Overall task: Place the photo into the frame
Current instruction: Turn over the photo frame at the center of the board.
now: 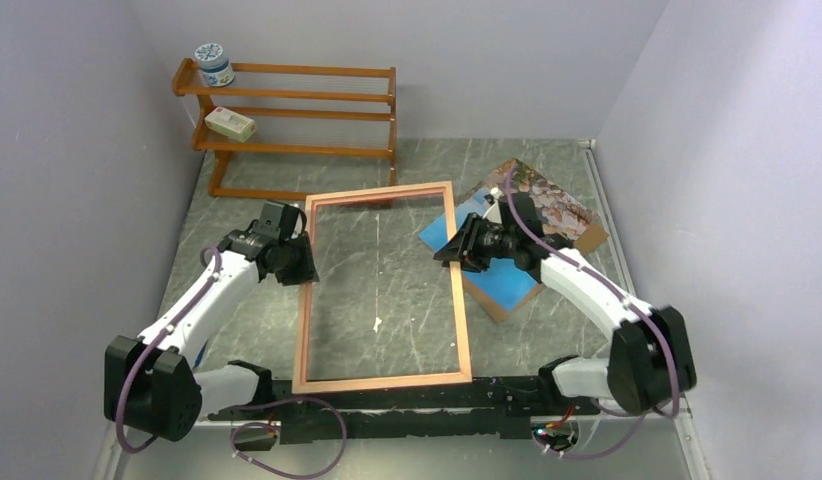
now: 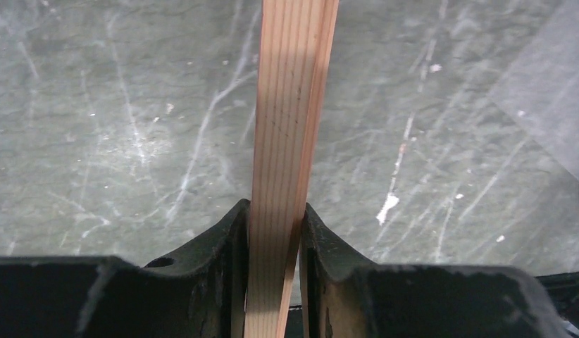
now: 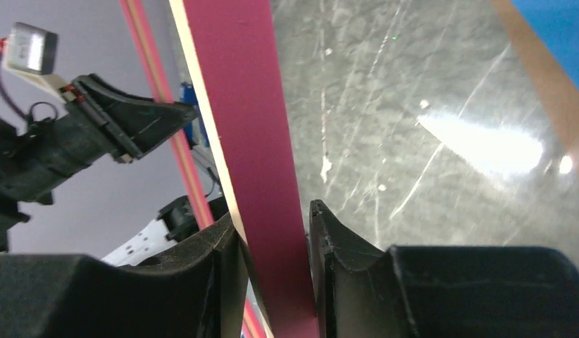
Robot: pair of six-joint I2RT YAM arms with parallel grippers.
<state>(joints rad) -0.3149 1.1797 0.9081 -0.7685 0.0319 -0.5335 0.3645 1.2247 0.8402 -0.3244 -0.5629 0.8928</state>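
Left gripper (image 2: 275,224): clamped on the left rail of the frame (image 1: 382,380), which runs straight out between its fingers.
Right gripper (image 3: 272,225): closed on the opposite rail, pink face showing between its fingers.
Photo (image 1: 507,282): outside the frame, just behind the right gripper, picture side up on the backing sheet (image 1: 593,238).
Progress: early, I'd say. The frame is only held, and the photo is not yet in it.

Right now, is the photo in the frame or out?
Out. The photo lies to the right of the frame, and only bare table and a corner of the blue sheet show through the frame's opening.
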